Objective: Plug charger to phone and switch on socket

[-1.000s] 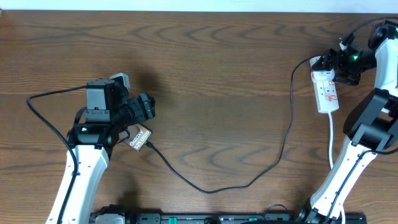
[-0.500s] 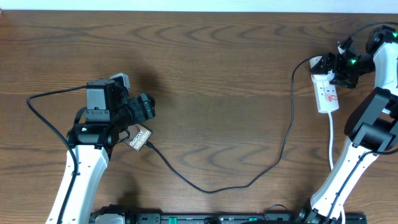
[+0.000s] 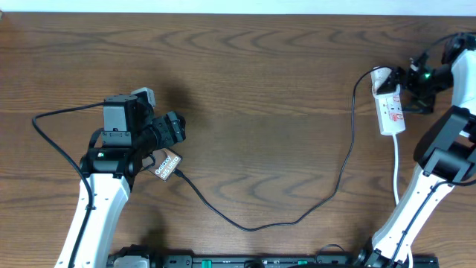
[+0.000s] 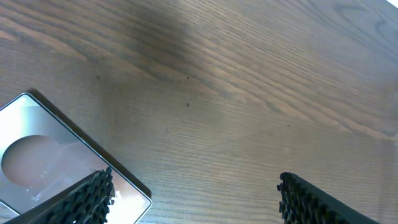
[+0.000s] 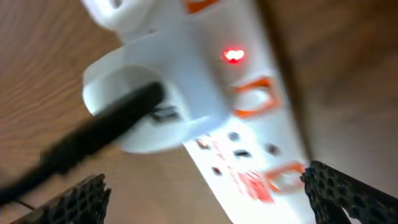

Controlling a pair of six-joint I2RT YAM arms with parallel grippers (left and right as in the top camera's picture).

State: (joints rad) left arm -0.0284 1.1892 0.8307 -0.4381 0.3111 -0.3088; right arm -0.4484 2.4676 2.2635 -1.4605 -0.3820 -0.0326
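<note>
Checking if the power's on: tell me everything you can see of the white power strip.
The socket is a narrow white plastic strip with orange-red markings, lying flat on the table at far right. A small red light glows on it. A white adapter is plugged into its far end, the black charger running from it; a white cord leaves the near end. The right gripper hangs open close to it.

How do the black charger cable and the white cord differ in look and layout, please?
The black charger cable is thin and sweeps in a long curve to the phone; the white cord looks thicker and runs short and nearly straight. Both lead from the power strip.
</note>
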